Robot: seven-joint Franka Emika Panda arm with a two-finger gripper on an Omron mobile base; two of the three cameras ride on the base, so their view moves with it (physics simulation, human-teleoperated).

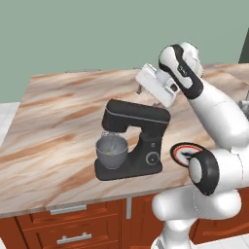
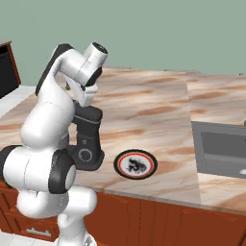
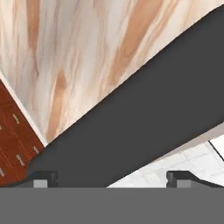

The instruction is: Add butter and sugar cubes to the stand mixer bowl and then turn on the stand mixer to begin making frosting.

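- While the white arm [image 1: 214, 112] bends over the marbled desk [image 1: 58, 121], its gripper [image 3: 111, 177] hangs just above the black stand mixer [image 1: 133, 138], over the rear of the mixer's boxy head.
- From the hand view, the two dark finger tips [image 3: 41, 178] stand far apart at the bottom edge with nothing between them, so the gripper is wide open and holds nothing.
- Beyond the tips in that view, the mixer's dark head runs as a broad diagonal band, with the desk's streaked top past it, red-brown cabinet fronts [image 3: 11, 140] at the left and pale floor tiles [image 3: 192, 162] at the lower right.
- In the left base view the mixer stands near the front edge of the desk, its head tilted partly up over the grey metal bowl [image 1: 112, 151] that sits on its flat base.
- Inside the bowl a small pale-yellow patch shows near the bottom, which looks like the butter [image 1: 111, 152]; it is too small to tell more.
- Sugar cubes cannot be made out at this size.
- A round dial [image 1: 153, 157] shows on the mixer's column, facing the front of the desk.
- Just to the right of the mixer, a round dark plate with a red rim [image 2: 136, 164] lies flat on the desk, apart from the mixer's base.
- At the far right of the right base view a grey sink [image 2: 221, 146] is set into the desk, well apart from the plate.
- Below the desk's front edge run red-brown drawers with metal handles [image 1: 73, 238].
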